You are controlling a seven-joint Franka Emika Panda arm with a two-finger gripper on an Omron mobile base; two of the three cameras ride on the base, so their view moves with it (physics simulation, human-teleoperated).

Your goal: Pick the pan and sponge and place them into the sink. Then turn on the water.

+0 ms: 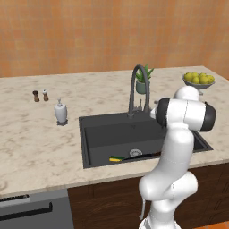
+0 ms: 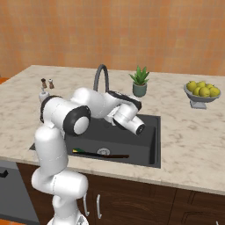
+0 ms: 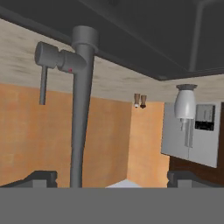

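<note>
The sink [image 1: 112,134] [image 2: 151,140] is a dark grey basin set in the marble counter. The pan [image 1: 141,155] [image 2: 110,155] lies at the basin's front, and its thin dark handle and a sliver of rim show behind the front wall. The sponge [image 1: 116,159] [image 2: 78,150], yellow with a green top, lies in the sink just left of the handle. My gripper [image 3: 111,180] is open and holds nothing. It hovers over the basin and faces the arched faucet [image 3: 81,109] [image 1: 136,87] [image 2: 101,79] and its side lever [image 3: 43,83]. No water runs from the spout.
A white soap dispenser [image 1: 61,112] [image 3: 184,103] and two small shakers [image 1: 40,95] [image 2: 47,82] stand left of the sink. A potted plant [image 1: 143,80] [image 2: 139,82] sits behind it. A bowl of lemons [image 1: 199,79] [image 2: 203,91] is at the far right.
</note>
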